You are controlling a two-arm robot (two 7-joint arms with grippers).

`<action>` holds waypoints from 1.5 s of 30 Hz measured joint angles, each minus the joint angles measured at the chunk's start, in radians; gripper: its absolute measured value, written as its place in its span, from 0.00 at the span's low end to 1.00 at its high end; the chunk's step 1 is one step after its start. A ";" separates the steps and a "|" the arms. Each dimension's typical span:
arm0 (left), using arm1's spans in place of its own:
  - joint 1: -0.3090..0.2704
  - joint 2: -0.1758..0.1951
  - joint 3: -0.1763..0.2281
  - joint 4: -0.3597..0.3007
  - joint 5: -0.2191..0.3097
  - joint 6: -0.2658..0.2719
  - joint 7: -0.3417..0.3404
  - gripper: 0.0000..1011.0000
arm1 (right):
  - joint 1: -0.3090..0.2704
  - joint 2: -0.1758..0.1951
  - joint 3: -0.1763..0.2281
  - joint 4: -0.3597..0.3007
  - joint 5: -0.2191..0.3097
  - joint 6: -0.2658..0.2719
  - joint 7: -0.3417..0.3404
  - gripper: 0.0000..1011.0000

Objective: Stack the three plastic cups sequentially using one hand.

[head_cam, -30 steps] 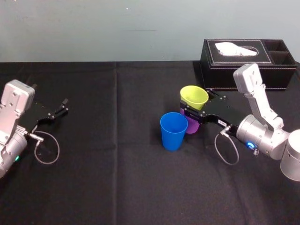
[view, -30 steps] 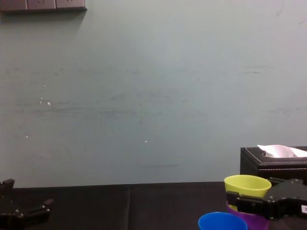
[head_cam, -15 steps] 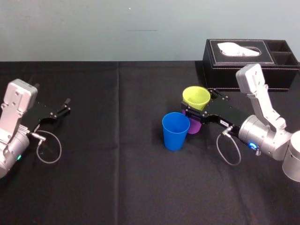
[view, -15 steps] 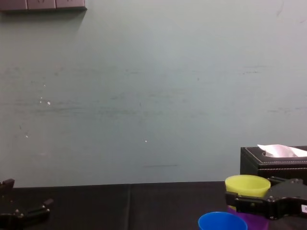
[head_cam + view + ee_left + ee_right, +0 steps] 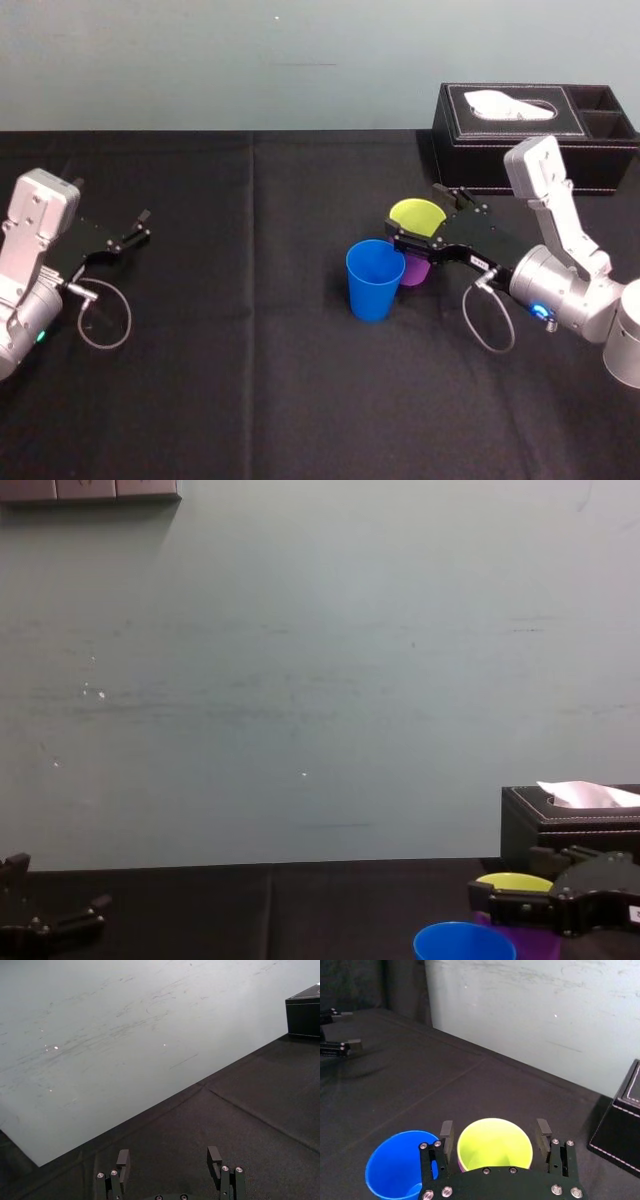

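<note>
The yellow-green cup (image 5: 410, 212) sits nested deep in the purple cup (image 5: 414, 270), right of the table's middle. The blue cup (image 5: 374, 281) stands upright just beside them, toward the left. My right gripper (image 5: 419, 219) straddles the yellow-green cup (image 5: 494, 1144) at its rim, open. In the right wrist view both fingers (image 5: 447, 1138) stand slightly clear of the cup's sides. The blue cup (image 5: 396, 1162) is next to that finger. My left gripper (image 5: 136, 228) rests parked at the far left, open and empty (image 5: 169, 1158).
A black tissue box (image 5: 530, 135) stands at the back right, close behind my right arm. The black cloth (image 5: 250, 350) covers the table, with free room between the cups and the left arm. A cable loop (image 5: 488, 320) hangs from the right wrist.
The right gripper's fingers spread apart and let go of the yellow-green cup, which dropped lower into the purple cup. The left arm stayed put.
</note>
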 joint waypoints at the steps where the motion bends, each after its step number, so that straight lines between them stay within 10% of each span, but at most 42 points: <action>1: 0.000 0.000 0.000 0.000 0.000 0.000 0.000 1.00 | -0.003 0.002 0.001 -0.005 0.000 -0.002 0.000 0.99; 15: 0.000 0.000 0.000 0.000 0.000 0.000 0.000 1.00 | -0.118 0.068 0.050 -0.141 0.008 -0.017 -0.004 0.99; 28: 0.000 0.000 0.000 0.000 0.000 0.000 0.000 1.00 | -0.371 0.153 0.136 -0.245 0.063 -0.104 0.017 0.99; 45: 0.000 0.000 0.000 0.000 0.000 0.000 0.000 1.00 | -0.383 0.103 0.053 -0.201 0.028 -0.179 0.066 0.99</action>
